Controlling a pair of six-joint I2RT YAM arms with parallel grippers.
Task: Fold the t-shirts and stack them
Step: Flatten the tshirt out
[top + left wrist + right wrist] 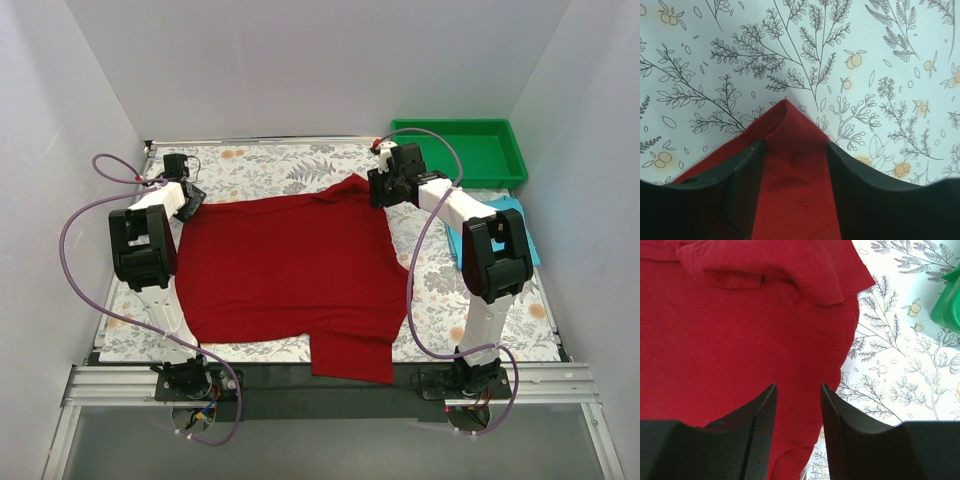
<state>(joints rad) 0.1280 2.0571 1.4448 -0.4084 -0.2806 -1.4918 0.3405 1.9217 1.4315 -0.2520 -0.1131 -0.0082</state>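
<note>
From above, the dark red t-shirt (285, 275) lies spread flat across the middle of the table (500, 325), over a floral tablecloth (270, 165). One part of it, at the near right, reaches past the cloth's near edge onto the dark strip by the arm bases. The left gripper (188, 198) is down at the shirt's far left corner and the right gripper (384, 188) is held above the table near its far right corner. The light blue t-shirt (513, 208) sits folded at the right side of the table, partly hidden under the right arm and well apart from the red one. A green tray (460, 150) stands in the far right corner.

Looking along the left wrist, the left gripper (796, 145) has its fingers (860, 190) apart, one on each side of a pointed corner of the red t-shirt (790, 175). The cloth runs up between them to a peak on the tablecloth (840, 50). A small ridge of fabric lies against the left finger, but the fingers are not pressed onto the cloth.

Along the right wrist, the right gripper (799, 386) also has its fingers (850, 430) apart, with a clear gap between the tips. They hang over the red t-shirt (730, 340), close to its right edge. A hemmed sleeve lies folded over at the top of the view. To the right is bare tablecloth (900, 365), and a corner of the green tray (947, 305) shows at the frame's edge.
</note>
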